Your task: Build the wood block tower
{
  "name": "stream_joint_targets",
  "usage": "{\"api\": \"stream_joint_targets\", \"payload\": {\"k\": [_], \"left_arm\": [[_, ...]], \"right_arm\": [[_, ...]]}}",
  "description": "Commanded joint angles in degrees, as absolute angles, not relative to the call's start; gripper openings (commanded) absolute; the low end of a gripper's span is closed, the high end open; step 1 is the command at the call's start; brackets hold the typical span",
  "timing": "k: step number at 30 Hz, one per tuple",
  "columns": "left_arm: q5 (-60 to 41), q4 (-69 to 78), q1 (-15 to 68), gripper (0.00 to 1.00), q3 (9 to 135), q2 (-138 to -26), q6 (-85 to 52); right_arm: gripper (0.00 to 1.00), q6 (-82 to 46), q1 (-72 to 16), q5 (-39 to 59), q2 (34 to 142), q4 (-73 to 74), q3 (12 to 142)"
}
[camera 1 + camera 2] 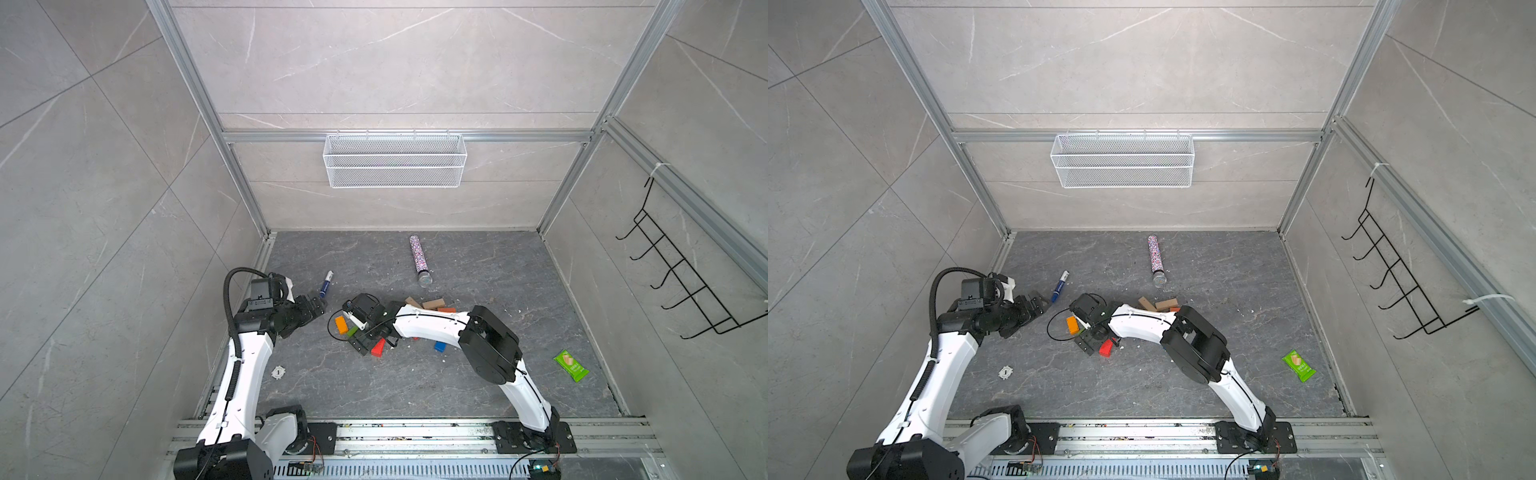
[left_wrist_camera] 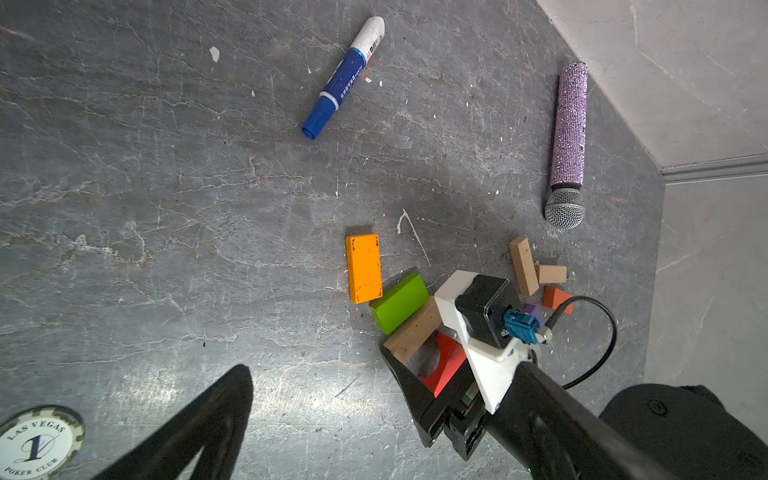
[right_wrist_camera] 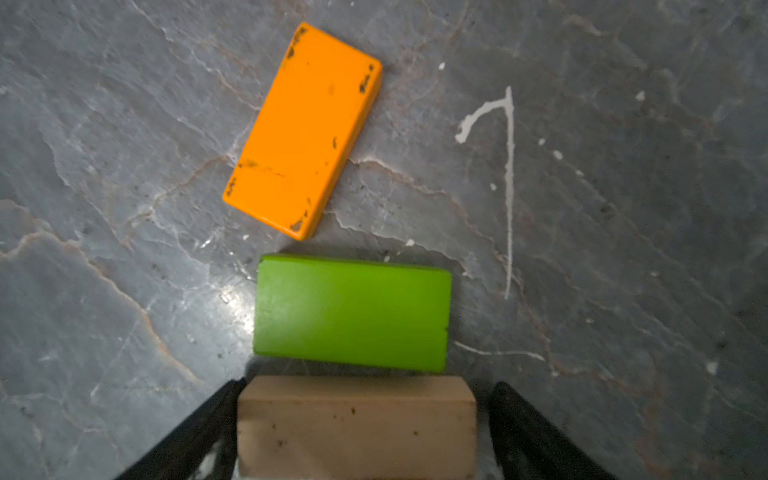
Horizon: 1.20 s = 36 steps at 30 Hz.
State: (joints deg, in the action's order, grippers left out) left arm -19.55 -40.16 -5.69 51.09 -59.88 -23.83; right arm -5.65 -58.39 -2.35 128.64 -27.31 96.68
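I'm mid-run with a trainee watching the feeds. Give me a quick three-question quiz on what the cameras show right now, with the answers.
1. True or false: the left gripper is holding a block.
2. Which colour of block sits between the jaws of the right gripper? A orange, B green, C tan.
3. In a top view, what lies nearest the left gripper's tip?

Key
1. False: it is open and empty.
2. C: the tan block, with a gap showing at one jaw.
3. The blue marker.
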Motion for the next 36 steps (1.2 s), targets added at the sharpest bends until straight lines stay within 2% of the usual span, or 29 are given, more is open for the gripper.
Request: {"api": "stream_joint_targets", "payload": {"k": [1,3,13,26,36], "left_arm": [[-20.7,-38.9,-6.0,1.0,51.2,-59.5,-23.5],[-20.6,-39.0,-6.0,1.0,51.2,-59.5,-23.5],[-20.5,-38.9,-6.0,1.0,51.1,-59.2,-23.4],[-26.0,-37.1,-6.0,0.96,50.3,-61.2,-23.9],[-28.0,-35.7,-5.9,0.96,49.7,-60.4,-24.3]], "right_arm": [[0.83,-6.9,-58.7,-2.4,130.0,-28.2,97.1],[0.75,-7.2,-58.6,-2.7,130.1,-28.5,97.4],[0.53,-14.6,-58.4,-8.9,126.9,-29.5,96.1],[0.49,-38.3,-53.9,-15.5,120.5,-28.8,92.3],[0.5,-44.6,-51.6,-18.2,124.6,-32.3,97.5]]}}
